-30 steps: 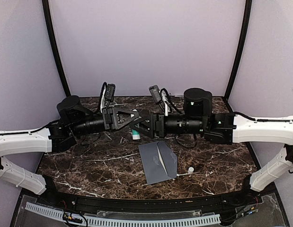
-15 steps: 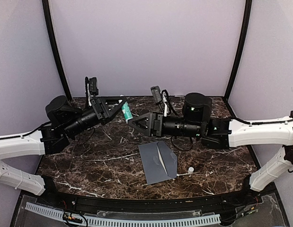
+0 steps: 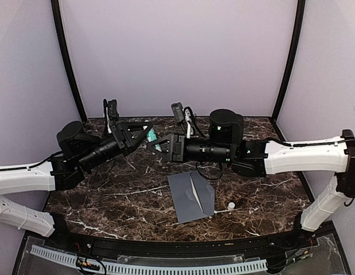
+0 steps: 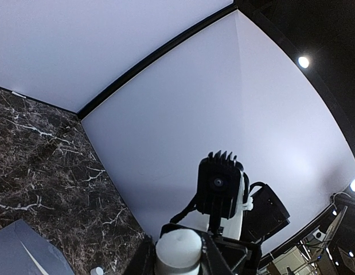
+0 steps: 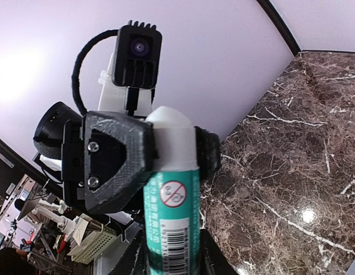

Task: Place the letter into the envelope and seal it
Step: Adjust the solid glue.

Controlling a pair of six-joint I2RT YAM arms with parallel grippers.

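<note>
The slate-grey envelope (image 3: 191, 196) lies flat on the marble table, in front of both arms; its corner shows in the left wrist view (image 4: 19, 252). The cream letter is not in view as a sheet of its own; only a thin pale line shows along the flap's edge. Both grippers are raised above the table's back. My left gripper (image 3: 145, 133) is shut on the white end of a teal glue stick (image 3: 150, 135). My right gripper (image 3: 158, 143) is closed round its teal body (image 5: 172, 212). The left fingers (image 5: 117, 163) clamp the white top.
A small white cap (image 3: 231, 205) lies on the table right of the envelope and shows in the left wrist view (image 4: 97, 271). The dark marble table (image 3: 108, 200) ends at lilac walls behind and at the sides. A black rail runs along the near edge.
My left gripper lifted the glue stick up and to the left, away from the right gripper. My right gripper then moved left and closed on the stick again.
</note>
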